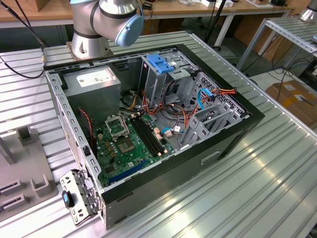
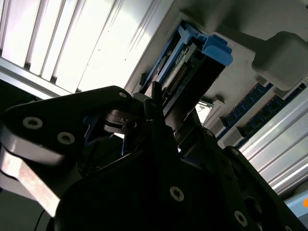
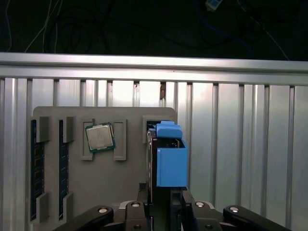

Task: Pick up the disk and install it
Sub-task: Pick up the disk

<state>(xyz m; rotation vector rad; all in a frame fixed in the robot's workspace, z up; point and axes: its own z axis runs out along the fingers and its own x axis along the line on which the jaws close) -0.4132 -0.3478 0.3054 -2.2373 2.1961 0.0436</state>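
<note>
The disk (image 3: 172, 166) stands on edge in a slot of a grey holder tray (image 3: 130, 178), its blue plastic carrier facing the camera in the first wrist view. My gripper (image 3: 165, 206) sits right at the disk's near end, with the disk running in between its two sides. In the second wrist view the disk (image 2: 192, 72) stretches away from the gripper (image 2: 161, 113) toward the tray, blue rail end farthest from it. The open computer case (image 1: 218, 144) lies on the ribbed metal table, and its drive cage carries a blue latch (image 1: 161, 62).
The tray also holds a processor chip (image 3: 99, 137) and memory sticks (image 3: 34, 168) in slots. In the exterior view the tray (image 1: 22, 168) is at the left of the case. A grey power supply (image 1: 94, 82) and loose cables (image 1: 183, 124) fill the case. The arm's base (image 1: 91, 42) stands behind it.
</note>
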